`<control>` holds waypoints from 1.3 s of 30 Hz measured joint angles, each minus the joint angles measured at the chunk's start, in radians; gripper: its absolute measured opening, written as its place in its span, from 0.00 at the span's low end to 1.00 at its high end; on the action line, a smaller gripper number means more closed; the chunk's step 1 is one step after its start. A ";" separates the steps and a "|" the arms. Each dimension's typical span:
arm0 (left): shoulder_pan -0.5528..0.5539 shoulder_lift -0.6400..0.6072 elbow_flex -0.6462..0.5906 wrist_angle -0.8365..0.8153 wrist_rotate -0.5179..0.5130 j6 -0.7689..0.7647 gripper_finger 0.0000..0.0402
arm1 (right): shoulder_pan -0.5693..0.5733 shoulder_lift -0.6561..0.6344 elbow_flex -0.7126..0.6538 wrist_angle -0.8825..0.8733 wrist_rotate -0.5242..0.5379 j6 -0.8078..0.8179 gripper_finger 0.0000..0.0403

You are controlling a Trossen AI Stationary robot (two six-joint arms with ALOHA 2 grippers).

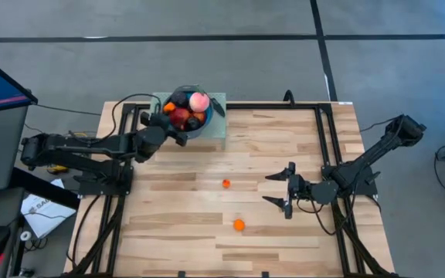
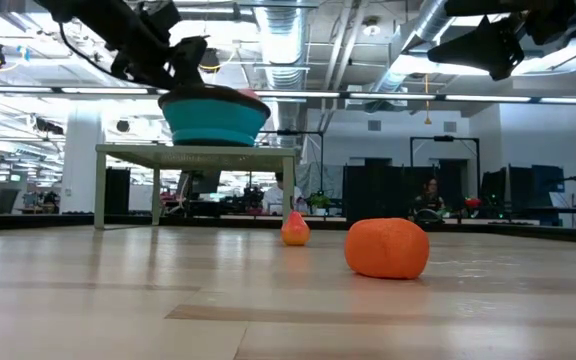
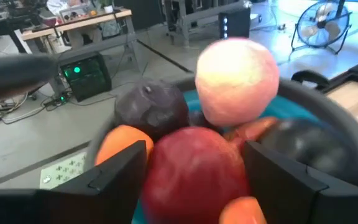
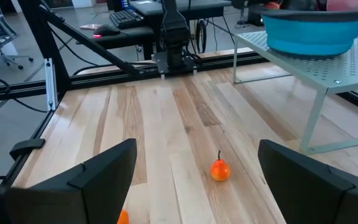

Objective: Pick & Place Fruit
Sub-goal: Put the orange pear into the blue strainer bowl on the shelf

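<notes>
Blue bowl [image 1: 194, 127] sits on a pale green perforated stand [image 1: 219, 131] at the table's far edge, heaped with fruit: pink peach [image 1: 198, 101] on top, red apple [image 1: 180, 117] beside it, dark plum [image 3: 151, 107]. Left gripper [image 1: 178, 136] is at the bowl's rim, jaws partly open around the apple, not closed on it. A pear and an orange lie on bare wood well apart from the bowl: the stemmed pear [image 1: 225, 183], stem upright, and the rounder orange [image 1: 239, 225] farther off. Right gripper [image 1: 287, 191] hovers beside them, jaws wide open, empty.

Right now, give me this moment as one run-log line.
left gripper: at blue bowl on raised shelf, fingers open around red apple | right gripper: open above table | loose: one pear, one orange
</notes>
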 joint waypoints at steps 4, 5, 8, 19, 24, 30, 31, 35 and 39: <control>0.000 -0.050 0.000 0.004 0.020 0.028 0.69 | 0.000 0.000 0.000 -0.002 0.000 0.000 0.82; -0.001 -0.066 0.000 0.003 0.024 0.028 0.70 | 0.000 0.000 0.000 -0.003 0.000 0.000 0.82; -0.001 -0.107 0.000 0.002 0.041 0.030 0.71 | 0.000 0.000 0.000 -0.003 0.000 0.000 0.82; -0.173 -0.181 0.000 0.005 0.324 0.060 0.63 | -0.001 0.034 0.000 0.002 -0.040 -0.030 0.82; -0.369 -0.110 0.000 0.010 0.324 0.054 0.55 | -0.044 0.181 0.000 0.065 -0.115 0.011 0.82; -0.579 0.016 0.000 0.012 0.312 -0.096 0.49 | -0.215 0.419 0.044 0.122 -0.276 -0.006 0.82; -0.609 0.043 0.000 0.011 0.305 -0.131 0.48 | -0.249 0.458 0.057 0.128 -0.306 -0.012 0.82; -0.707 0.175 0.000 0.010 0.272 -0.264 0.45 | -0.357 0.620 0.098 0.241 -0.344 -0.076 0.82; -0.762 0.331 0.000 0.020 0.185 -0.428 0.42 | -0.430 0.779 0.122 0.446 -0.365 -0.087 0.82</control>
